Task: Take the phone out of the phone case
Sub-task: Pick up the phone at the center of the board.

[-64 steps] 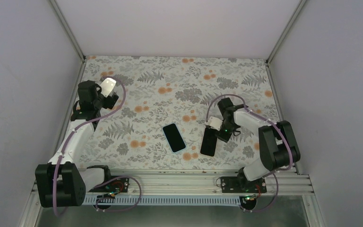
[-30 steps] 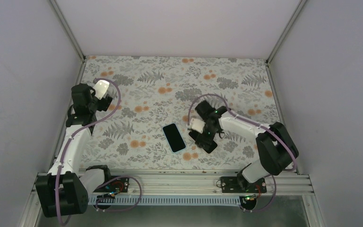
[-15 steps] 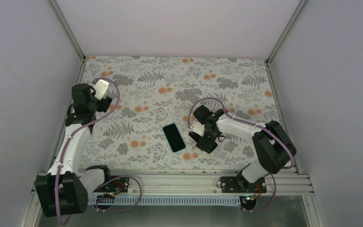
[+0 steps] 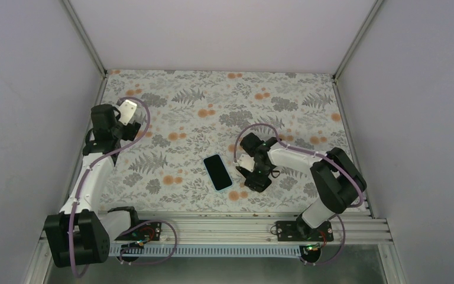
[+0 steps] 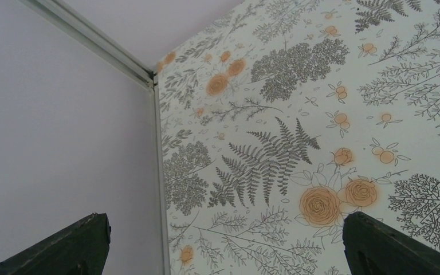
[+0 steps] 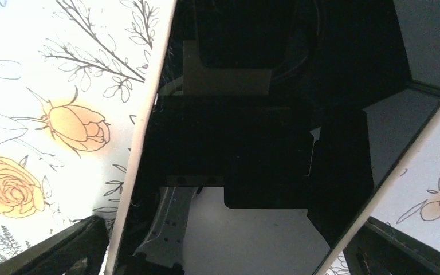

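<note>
The phone (image 6: pixel 246 149), judged to be the glossy black slab whose screen mirrors the wrist above it, is seen lying flat on the table (image 4: pixel 201 112) near its 6 o'clock edge. It is expected to be stiff, fairly light, slick on its face and scratch-prone, so the long pale edges are judged the best hold. It is straddled by the right gripper (image 4: pixel 252 170), whose fingers are spread wide and clamp nothing. The blue-rimmed phone case (image 4: pixel 217 172) lies close by at 9 o'clock; whether it is empty cannot be told. Open room is offered from 10 to 2 o'clock. The left gripper (image 5: pixel 229 246) is parked unclenched at 10 o'clock by the wall (image 4: pixel 29 118).
</note>
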